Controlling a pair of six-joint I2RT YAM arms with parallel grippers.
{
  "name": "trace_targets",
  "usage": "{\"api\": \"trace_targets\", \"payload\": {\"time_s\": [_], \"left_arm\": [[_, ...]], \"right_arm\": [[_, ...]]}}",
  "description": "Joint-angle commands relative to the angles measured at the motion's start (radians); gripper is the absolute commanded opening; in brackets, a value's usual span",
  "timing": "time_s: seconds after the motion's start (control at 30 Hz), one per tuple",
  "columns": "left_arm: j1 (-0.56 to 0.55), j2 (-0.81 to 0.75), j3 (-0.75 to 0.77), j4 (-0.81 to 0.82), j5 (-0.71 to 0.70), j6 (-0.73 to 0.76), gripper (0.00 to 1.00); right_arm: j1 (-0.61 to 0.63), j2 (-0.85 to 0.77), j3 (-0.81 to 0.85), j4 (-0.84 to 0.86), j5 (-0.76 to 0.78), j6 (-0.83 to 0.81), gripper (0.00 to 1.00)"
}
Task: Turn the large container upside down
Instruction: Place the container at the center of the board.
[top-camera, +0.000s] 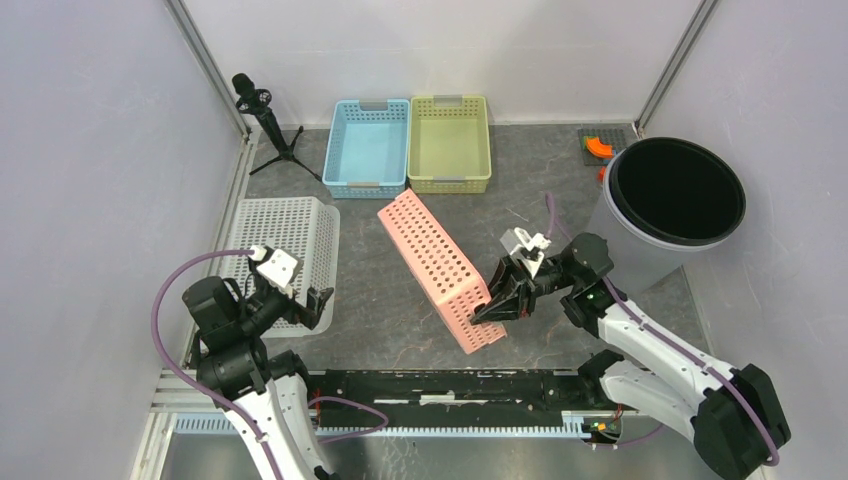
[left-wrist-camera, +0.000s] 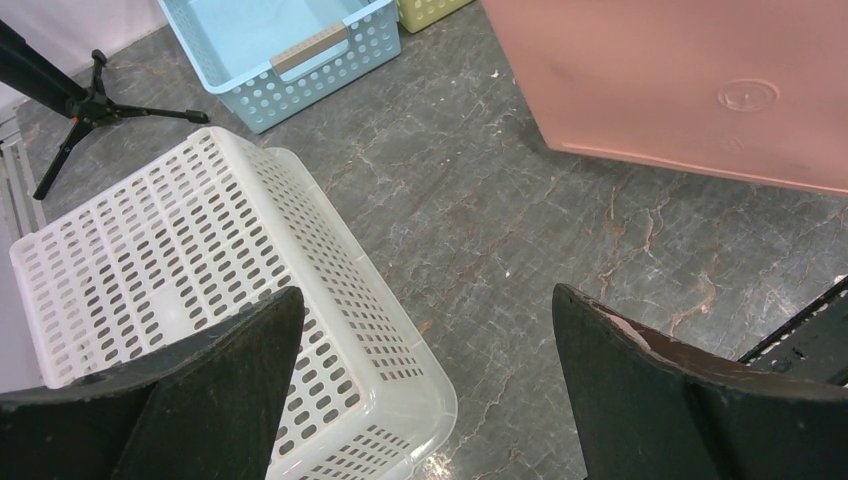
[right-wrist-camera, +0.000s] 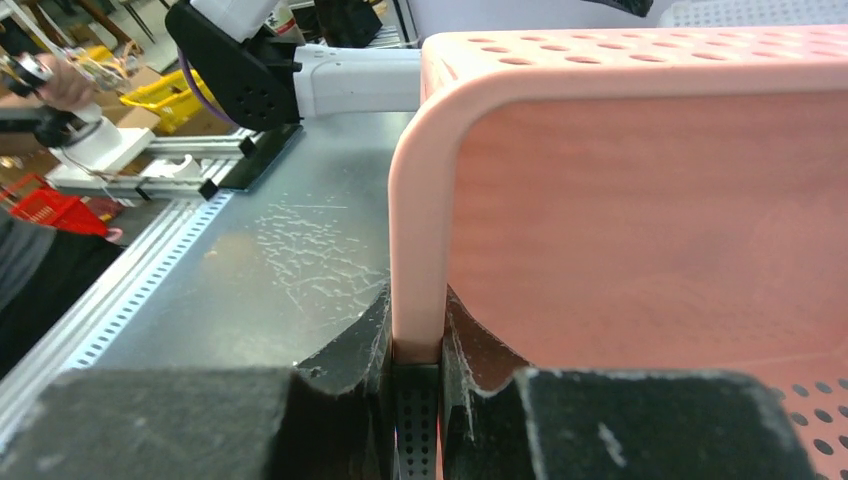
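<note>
Overhead, 2 close wrist views, sharing basket (top-camera: 440, 268)

Pink basket (top-camera: 440, 268): plastic, smooth matt base, perforated walls. White basket (left-wrist-camera: 200, 260): semi-gloss translucent plastic, slotted. Blue basket (top-camera: 367, 148): plastic, slight gloss. Counter (left-wrist-camera: 520, 230): grey marble-look surface, matt, veined. Base plate (right-wrist-camera: 290, 260) at near edge: bare metal, scratched, dull sheen. Left gripper (left-wrist-camera: 428, 300): matt black, finger edge scuffed pale.

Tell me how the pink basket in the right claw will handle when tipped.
Probably light: the pink basket has thin perforated walls. Likely fairly stiff, since the right claw props it on edge by one rim corner. Standing on its side, it may topple.
</note>
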Motion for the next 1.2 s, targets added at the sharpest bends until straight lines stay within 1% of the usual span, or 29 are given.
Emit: {"api": "trace_targets", "payload": {"time_s": [0.0,0.07,0.13,0.27,0.4,0.47,0.6,0.7,0.9,1.07,1.17], "left_arm": [[0.008,0.013,-0.002,0.028,0.010,0.009,1.00],[0.009,0.012,-0.002,0.028,0.008,0.010,1.00],[0.010,0.008,-0.002,0.027,0.007,0.010,1.00],[0.011,0.008,-0.002,0.028,0.009,0.009,1.00],[0.013,0.006,-0.002,0.028,0.008,0.010,1.00],[0.015,0.002,-0.004,0.028,0.008,0.009,1.00],[0.017,-0.004,-0.005,0.028,0.010,0.009,1.00],[0.017,-0.005,-0.005,0.028,0.012,0.010,1.00],[0.019,-0.010,-0.007,0.028,0.012,0.011,1.00],[0.019,-0.013,-0.006,0.029,0.013,0.011,1.00],[0.019,-0.014,-0.007,0.028,0.013,0.012,1.00]], "right_arm": [[0.004,-0.039,0.019,-0.093,0.012,-0.196,0.00],[0.004,-0.031,0.032,-0.242,0.047,-0.339,0.00],[0.004,-0.017,0.037,-0.334,0.082,-0.447,0.01],[0.004,0.013,0.057,-0.488,0.161,-0.625,0.05],[0.003,0.021,0.048,-0.513,0.234,-0.671,0.09],[0.004,0.024,0.050,-0.541,0.277,-0.707,0.14],[0.011,0.062,0.105,-0.700,0.370,-0.837,0.21],[0.018,0.090,0.139,-0.786,0.427,-0.892,0.26],[0.034,0.068,0.127,-0.814,0.577,-0.961,0.37],[0.062,0.060,0.130,-0.846,0.709,-1.020,0.40],[0.092,0.063,0.157,-0.908,0.760,-1.088,0.42]]}}
